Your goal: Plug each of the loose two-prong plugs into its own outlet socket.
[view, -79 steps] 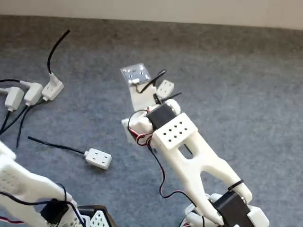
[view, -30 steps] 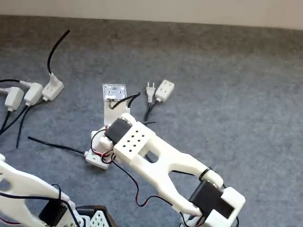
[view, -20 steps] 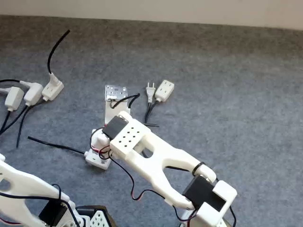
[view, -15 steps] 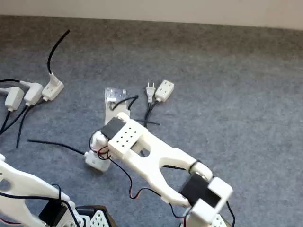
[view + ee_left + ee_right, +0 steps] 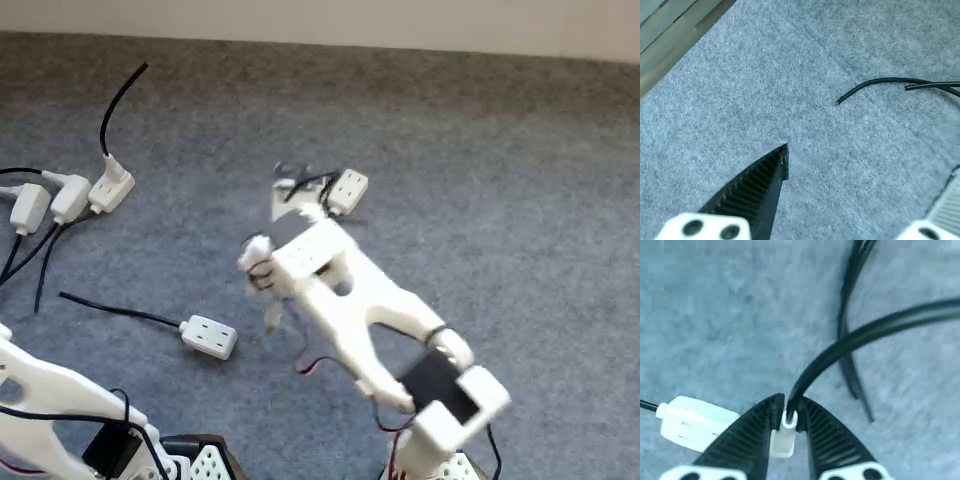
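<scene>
Plug [image 5: 784, 432]: clamped in right gripper [image 5: 788, 407], just beside socket [image 5: 692, 426].
Left gripper [image 5: 865, 180]: spread wide, well apart from socket.
Insertion: plug is best squared to socket before being pushed straight in, by this view.

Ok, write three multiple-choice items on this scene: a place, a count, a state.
1. The right gripper is: A above a metal tray; B beside a white outlet; C over bare wood.
2. The white blocks in a row at the high view's left edge number: A one; B five; C three.
3. The right jaws are: A shut on a plug; B wide open; C shut on nothing.
B: the outlet lies next to the jaws. C: three sit side by side. A: the plug is pinched between them.
</scene>
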Motion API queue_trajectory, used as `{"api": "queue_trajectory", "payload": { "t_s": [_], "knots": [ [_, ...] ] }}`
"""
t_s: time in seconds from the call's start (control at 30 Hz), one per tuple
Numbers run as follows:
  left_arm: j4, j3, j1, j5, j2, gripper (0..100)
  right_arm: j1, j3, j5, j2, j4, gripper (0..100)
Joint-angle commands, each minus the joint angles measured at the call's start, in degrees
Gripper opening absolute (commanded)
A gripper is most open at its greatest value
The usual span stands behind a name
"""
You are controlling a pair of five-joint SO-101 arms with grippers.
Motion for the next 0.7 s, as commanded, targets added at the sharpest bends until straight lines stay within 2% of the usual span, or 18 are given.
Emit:
{"api": "queue_trajectory", "payload": {
  "t_s": [0.0,0.1,0.27,0.33,0.43,0.47,0.57,0.67],
  "knots": [
    [4.40,-4.09,2.68,-2.02,-2.07,45,5.76,2.86,3.52,-10.86,-4.26,0.5],
    [8.88,-5.93,3.82,-3.52,-2.15,45,6.73,11.21,5.63,-18.77,-8.92,0.5],
    [14.77,-6.99,5.49,-3.87,-2.33,45,6.20,32.40,15.38,-28.26,-19.82,0.5],
    [19.60,-7.08,7.34,-7.21,-2.59,45,6.29,41.27,24.35,-31.52,-26.42,0.5],
    [31.47,-8.57,12.53,-16.44,-3.65,45,7.34,52.00,43.25,-38.81,-35.30,0.5],
    [32.97,-7.87,13.93,-15.82,-4.62,45,7.43,54.02,47.56,-41.54,-36.97,0.5],
    [32.53,-4.18,17.80,-14.95,-9.36,39,7.69,54.37,47.74,-48.57,-34.51,0.5],
    [32.53,4.70,23.78,-14.68,-17.54,31,9.27,53.14,47.74,-52.88,-32.22,0.5]
  ]
}}
